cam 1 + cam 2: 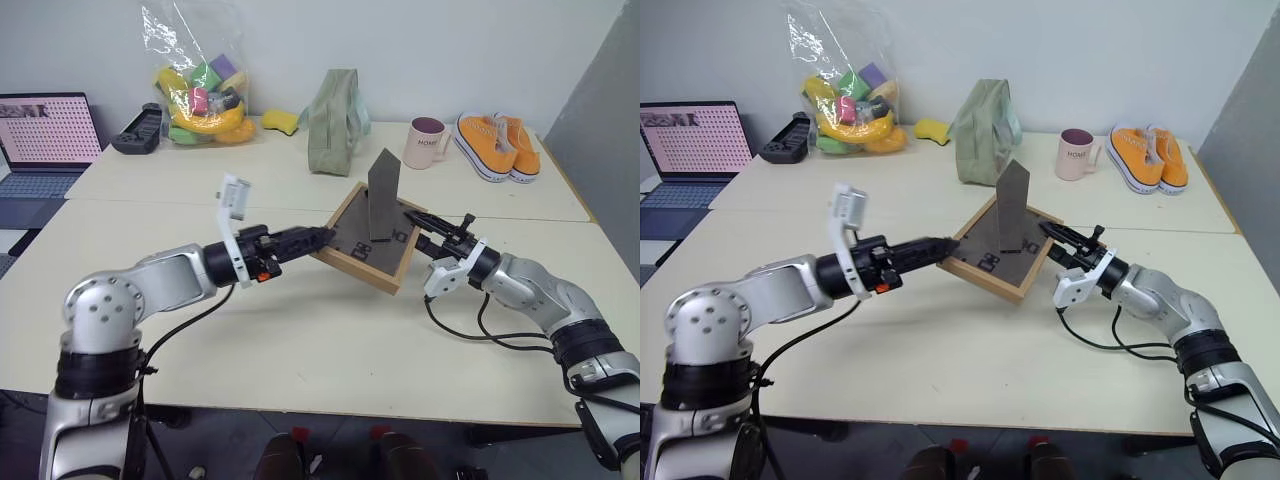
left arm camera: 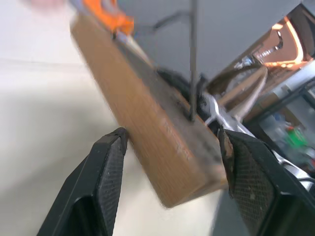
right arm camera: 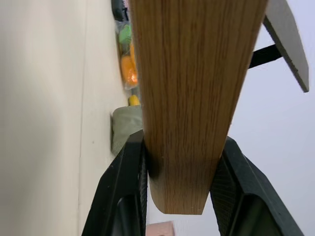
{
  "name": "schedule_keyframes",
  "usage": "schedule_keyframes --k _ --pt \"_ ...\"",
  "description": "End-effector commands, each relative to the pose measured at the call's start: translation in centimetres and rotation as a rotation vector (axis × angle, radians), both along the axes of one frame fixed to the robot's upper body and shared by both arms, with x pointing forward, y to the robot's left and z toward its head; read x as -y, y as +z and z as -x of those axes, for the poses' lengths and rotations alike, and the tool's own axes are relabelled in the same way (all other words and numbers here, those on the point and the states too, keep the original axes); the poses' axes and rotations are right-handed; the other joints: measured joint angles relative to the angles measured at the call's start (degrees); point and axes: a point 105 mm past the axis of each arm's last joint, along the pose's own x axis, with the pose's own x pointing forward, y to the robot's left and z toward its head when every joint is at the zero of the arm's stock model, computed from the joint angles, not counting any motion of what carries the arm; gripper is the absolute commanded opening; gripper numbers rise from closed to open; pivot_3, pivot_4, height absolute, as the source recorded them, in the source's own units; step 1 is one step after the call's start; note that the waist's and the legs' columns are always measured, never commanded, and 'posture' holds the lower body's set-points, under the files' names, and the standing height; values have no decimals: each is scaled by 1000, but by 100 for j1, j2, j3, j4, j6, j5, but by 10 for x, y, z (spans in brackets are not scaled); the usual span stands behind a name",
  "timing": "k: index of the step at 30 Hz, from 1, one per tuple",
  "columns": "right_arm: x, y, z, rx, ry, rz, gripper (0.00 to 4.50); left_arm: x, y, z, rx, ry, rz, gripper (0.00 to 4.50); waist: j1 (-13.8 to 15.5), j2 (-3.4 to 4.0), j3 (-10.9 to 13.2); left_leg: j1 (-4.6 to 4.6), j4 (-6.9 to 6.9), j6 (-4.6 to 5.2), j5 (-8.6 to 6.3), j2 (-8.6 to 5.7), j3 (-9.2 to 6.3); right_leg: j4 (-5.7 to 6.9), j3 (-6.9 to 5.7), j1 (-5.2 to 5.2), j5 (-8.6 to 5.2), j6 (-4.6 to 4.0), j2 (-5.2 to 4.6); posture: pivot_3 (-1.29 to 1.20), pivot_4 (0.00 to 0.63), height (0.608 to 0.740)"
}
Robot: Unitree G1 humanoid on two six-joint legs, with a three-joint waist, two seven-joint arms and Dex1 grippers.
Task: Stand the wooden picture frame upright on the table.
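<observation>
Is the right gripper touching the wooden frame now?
Touching. In the right wrist view, both black fingers press against the two sides of the frame edge, with no gap visible; the right gripper is shut on it.

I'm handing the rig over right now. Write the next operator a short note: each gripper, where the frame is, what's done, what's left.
Left gripper: open, fingers straddling the frame's left edge without gripping.
Right gripper: shut on the small rectangular light-wood picture frame at its right edge.
Frame: tilted, dark back facing up, lifted above the large pale cream table; I cannot tell if any corner touches. The grey fold-out stand sticks up from the back.
Done: frame picked up, stand unfolded.
Left: turn the frame upright, set it down on its bottom edge and stand, release.
</observation>
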Motion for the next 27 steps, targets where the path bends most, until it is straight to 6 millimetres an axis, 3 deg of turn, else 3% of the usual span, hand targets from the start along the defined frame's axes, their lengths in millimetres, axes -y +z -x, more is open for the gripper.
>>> schedule_keyframes --k 1,7,11,15,19,27 --pt "-2 22 -7 -55 21 -157 1495 0 7 18 287 115 -149 3116 -3 0 0 3 0 0 0 0 3 -1 2 3 0 0 0 0 150 740" --pt "-13 19 -22 -289 54 -316 1495 -3 -8 27 353 284 -206 3116 -11 0 1 34 -3 22 -13 3 2 -12 4 35 0 0 1 0 150 740" --pt "-37 21 -27 -581 176 -507 1495 -27 -21 22 343 496 -269 3116 -19 0 1 44 -5 23 -14 4 -1 -12 1 47 0 0 1 0 150 740" --pt "-68 17 -24 -893 313 -645 1495 -60 -50 22 302 713 -402 3116 -52 5 3 46 -9 24 -14 7 -2 -10 -1 44 0 -1 2 0 150 740" --pt "-77 -2 -21 -1110 326 -669 1495 -62 -61 29 262 757 -404 3116 -23 6 4 47 -14 24 -15 9 -4 -1 -5 38 -5 -9 3 0 150 740" --pt "-88 -44 3 -1388 359 -663 1495 -60 -60 33 241 773 -374 3116 16 6 4 43 -17 25 -16 5 -3 -10 -5 37 -6 -9 3 0 150 740"
